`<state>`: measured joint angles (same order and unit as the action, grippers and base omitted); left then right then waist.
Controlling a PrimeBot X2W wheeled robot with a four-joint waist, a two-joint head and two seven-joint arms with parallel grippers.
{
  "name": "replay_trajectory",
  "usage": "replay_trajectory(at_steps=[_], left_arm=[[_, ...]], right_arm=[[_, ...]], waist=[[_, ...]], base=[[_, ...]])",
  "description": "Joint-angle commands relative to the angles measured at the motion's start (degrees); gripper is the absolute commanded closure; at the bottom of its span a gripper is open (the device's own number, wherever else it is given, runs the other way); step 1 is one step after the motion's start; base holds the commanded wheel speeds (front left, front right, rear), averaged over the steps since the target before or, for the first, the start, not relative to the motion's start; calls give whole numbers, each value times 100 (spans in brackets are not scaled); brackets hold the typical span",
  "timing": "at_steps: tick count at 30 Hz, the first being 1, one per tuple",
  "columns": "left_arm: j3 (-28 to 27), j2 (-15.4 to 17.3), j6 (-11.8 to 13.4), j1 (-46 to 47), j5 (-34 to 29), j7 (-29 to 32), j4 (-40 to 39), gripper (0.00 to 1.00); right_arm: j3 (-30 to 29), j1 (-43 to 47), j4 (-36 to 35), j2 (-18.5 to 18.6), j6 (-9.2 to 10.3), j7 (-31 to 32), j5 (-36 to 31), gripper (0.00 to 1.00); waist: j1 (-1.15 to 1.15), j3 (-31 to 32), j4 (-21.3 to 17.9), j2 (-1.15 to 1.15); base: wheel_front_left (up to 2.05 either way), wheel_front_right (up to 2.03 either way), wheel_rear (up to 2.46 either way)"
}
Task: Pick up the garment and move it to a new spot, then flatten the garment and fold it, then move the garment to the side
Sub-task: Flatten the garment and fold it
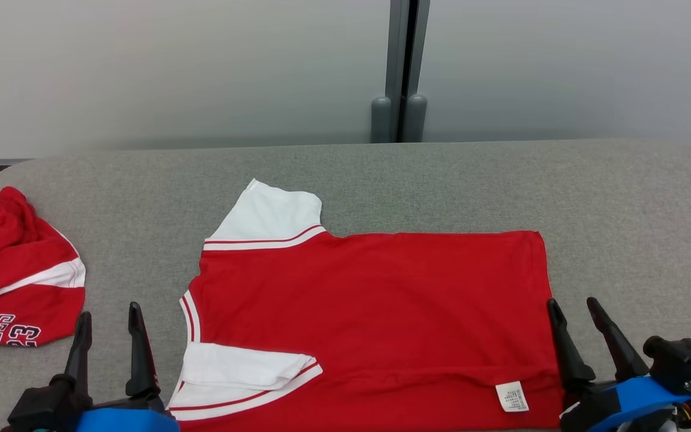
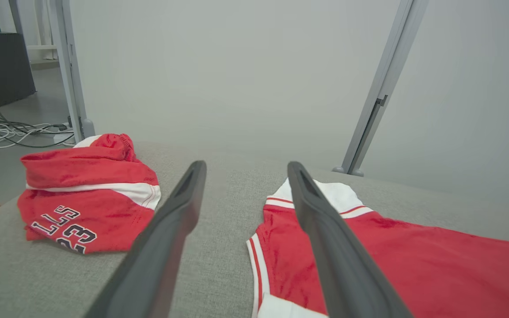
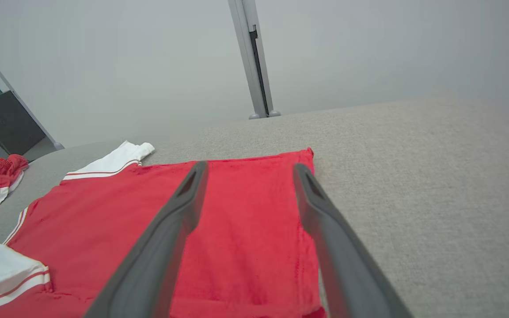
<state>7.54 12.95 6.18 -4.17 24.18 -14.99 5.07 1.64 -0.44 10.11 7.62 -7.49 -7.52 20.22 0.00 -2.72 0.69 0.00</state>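
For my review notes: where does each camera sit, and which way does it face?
Head view: high, looking down at the red shirt on the grey table; left gripper and right gripper, open.
Left wrist view: low, along its own fingers, toward the crumpled garment.
Right wrist view: low, along its own fingers, over the shirt.
All three share the shirt.

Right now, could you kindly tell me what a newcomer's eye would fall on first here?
A bright red T-shirt with white sleeves lies spread centrally on the grey fabric surface. A crumpled red-and-white garment sits far left; the open left hand and right hand flank the shirt.
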Motion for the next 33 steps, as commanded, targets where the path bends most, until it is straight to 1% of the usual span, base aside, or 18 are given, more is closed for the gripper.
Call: replay_trajectory(at_steps=[1,2,3,4,7,10,18,23,27,33], left_arm=[[-69,-21,-25,87,-88,-25,-20,0],[-164,-65,-102,84,-326,-25,12,0],[-207,-100,-126,82,-410,-26,65,0],[-207,-100,-126,82,-410,-26,65,0],[-309,-163,-265,130,-626,-26,198,0],[-428,-223,-367,164,-789,-26,375,0],[-605,-366,-623,298,-945,-27,953,0],[-643,-437,-711,365,-1038,-27,1162,0],[-696,-470,-732,374,-1096,-27,1302,0],[-638,-477,-689,429,-1213,-27,1506,0]], right_arm=[[16,-102,42,2,-1,-80,-59,0],[53,-179,178,-21,-1,-240,-119,0],[76,-215,241,-33,-2,-318,-153,0],[76,-215,241,-33,-2,-318,-153,0],[119,-310,430,-16,-1,-512,-340,0],[73,-353,627,-82,-1,-637,-452,0],[7,-311,909,-255,-1,-756,-655,0],[17,-247,920,-312,-1,-772,-700,0],[23,-193,840,-353,-1,-772,-817,0],[47,-153,795,-406,-1,-743,-1018,0]], waist=[[0,-2,0,0],[0,-1,6,0],[0,-5,9,0],[0,-5,9,0],[0,-10,20,0],[0,0,36,0],[0,70,45,0],[0,105,41,0],[0,140,43,0],[0,195,50,0]], base=[[0,0,0],[0,0,0],[0,0,0],[0,0,0],[0,0,0],[0,0,0],[0,0,0],[0,0,0],[0,0,0],[0,0,0]])
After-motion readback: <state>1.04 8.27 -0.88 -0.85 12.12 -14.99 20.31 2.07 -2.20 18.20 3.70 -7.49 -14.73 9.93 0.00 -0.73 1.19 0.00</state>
